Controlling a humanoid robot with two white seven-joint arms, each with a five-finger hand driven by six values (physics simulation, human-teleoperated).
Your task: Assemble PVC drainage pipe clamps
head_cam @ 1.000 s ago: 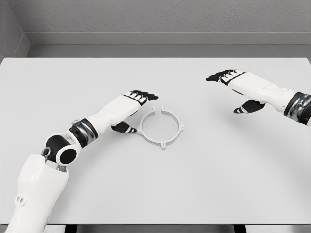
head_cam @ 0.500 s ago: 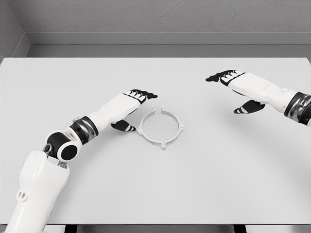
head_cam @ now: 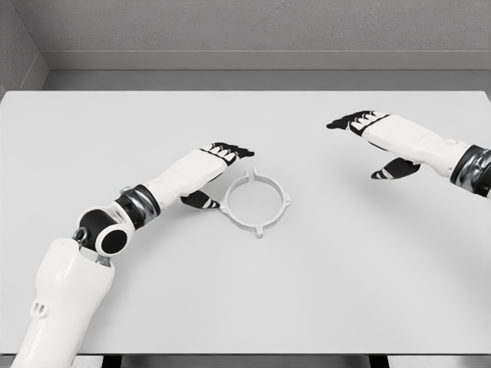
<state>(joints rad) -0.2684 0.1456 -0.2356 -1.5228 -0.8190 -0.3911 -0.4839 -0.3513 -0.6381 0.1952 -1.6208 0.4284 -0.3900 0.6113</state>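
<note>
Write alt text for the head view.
A white ring-shaped pipe clamp lies flat on a white table, with the left hand open just beside it. The right hand hovers open, far off to the right.

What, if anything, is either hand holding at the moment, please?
Nothing is held: the left hand is open beside the clamp ring, and the right hand is open.

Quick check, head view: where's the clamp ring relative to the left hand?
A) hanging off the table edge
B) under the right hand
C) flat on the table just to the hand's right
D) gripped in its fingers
C: the clamp ring lies flat on the table, beside the open left hand, whose fingers are not closed around it.
</note>
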